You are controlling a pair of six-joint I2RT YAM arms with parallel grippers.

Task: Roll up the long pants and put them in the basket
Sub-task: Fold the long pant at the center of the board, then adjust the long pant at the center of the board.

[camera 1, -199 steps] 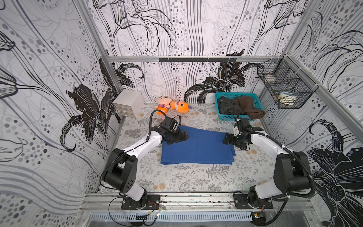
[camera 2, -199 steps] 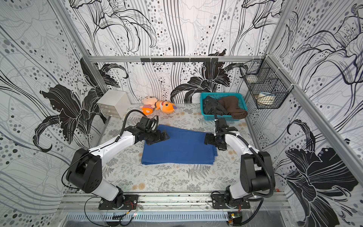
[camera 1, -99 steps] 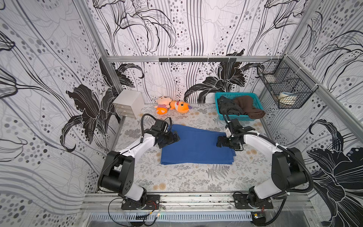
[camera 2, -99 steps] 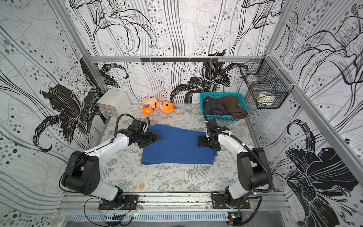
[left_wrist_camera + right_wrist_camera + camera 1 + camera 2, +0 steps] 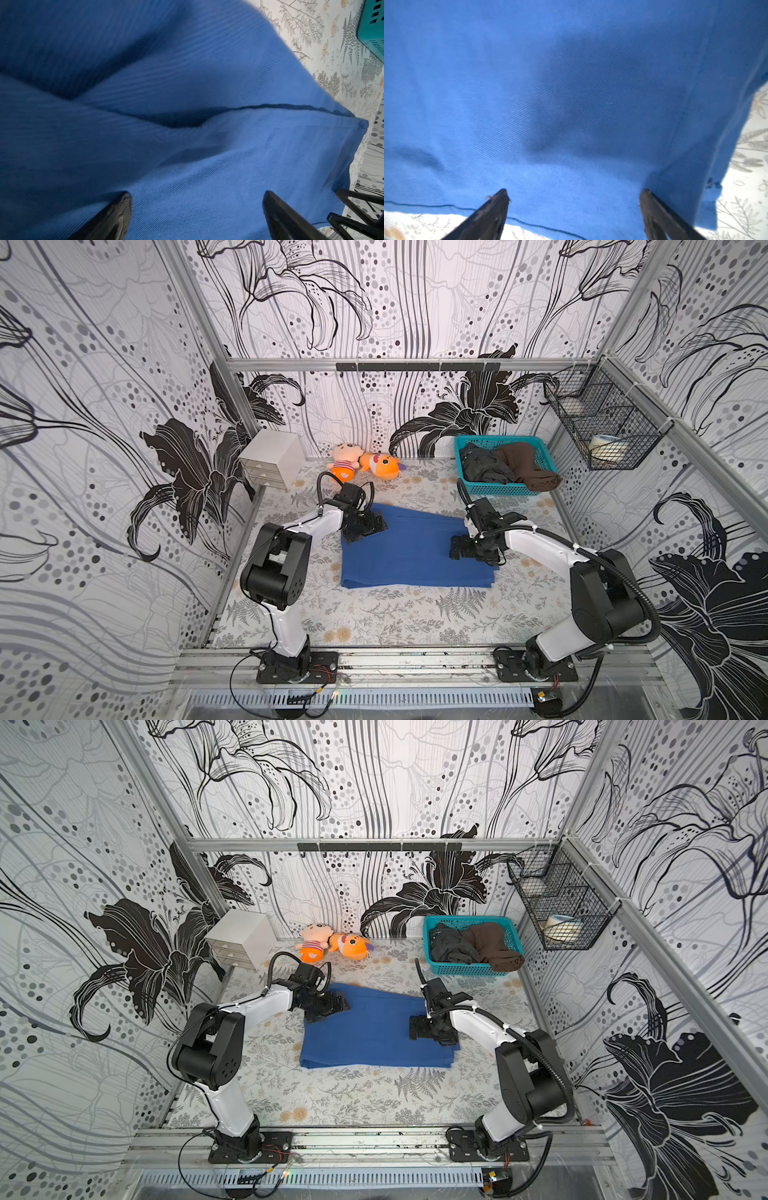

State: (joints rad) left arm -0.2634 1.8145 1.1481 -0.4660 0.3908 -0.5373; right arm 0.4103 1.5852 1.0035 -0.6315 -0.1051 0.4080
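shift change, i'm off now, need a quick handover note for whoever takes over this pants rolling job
Left tool: open, holding nothing, low over the far left corner of the long pants.
Right tool: open, holding nothing, low over the pants' right end.
Pants: folded flat into a rectangle in the middle of the table.
Done: pants laid out flat; no roll started.
To do: grip one end and roll the whole length up.

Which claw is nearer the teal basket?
Right. The right claw is over the long pants' end nearest the teal basket; the left claw is over the opposite end.
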